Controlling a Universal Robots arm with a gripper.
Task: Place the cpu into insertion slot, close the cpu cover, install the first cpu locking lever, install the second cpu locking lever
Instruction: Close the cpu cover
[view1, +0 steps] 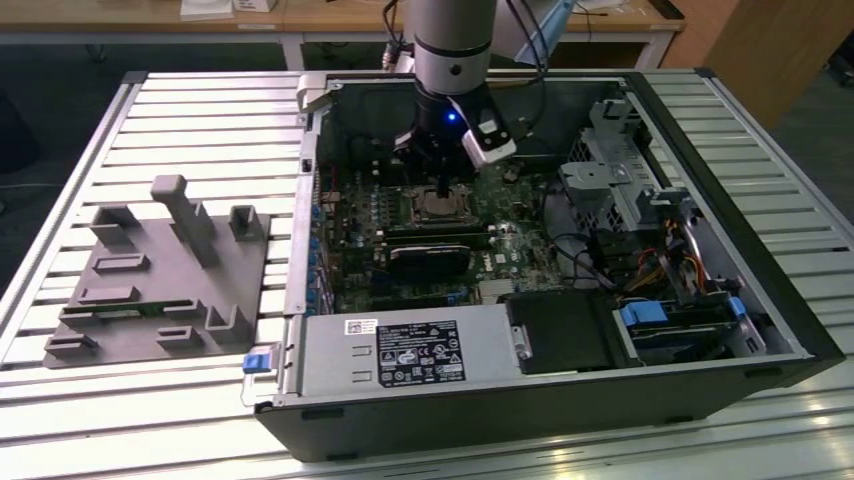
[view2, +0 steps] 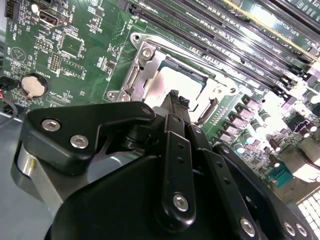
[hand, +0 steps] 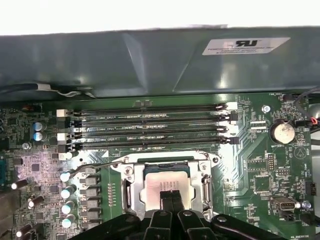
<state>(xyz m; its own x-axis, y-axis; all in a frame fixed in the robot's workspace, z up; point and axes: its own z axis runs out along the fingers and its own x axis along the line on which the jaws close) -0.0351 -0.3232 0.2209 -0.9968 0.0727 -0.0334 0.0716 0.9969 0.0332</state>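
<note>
The cpu (hand: 154, 186) lies flat in the insertion slot (hand: 200, 156), its pale metal top showing through the window of the silver cpu cover (hand: 131, 186), which lies down around it. My gripper (hand: 171, 196) hangs just above the chip's middle with its two black fingers pressed together, holding nothing. The second wrist view shows the same: the gripper (view2: 176, 96) over the cpu (view2: 170, 80), framed by the cover (view2: 134, 75). A thin wire lever (hand: 92, 168) runs out from the socket's edge. In the exterior view the gripper (view1: 442, 186) stands over the socket (view1: 437, 207) inside the open case.
Long black memory slots (hand: 150, 125) and the case wall (hand: 150, 60) lie just beyond the socket. A coin battery (hand: 282, 132) sits to one side. A black card (view1: 427, 262), power supply (view1: 400, 355) and drive cages (view1: 627, 180) crowd the case. A grey fixture plate (view1: 154, 280) lies at the exterior view's left.
</note>
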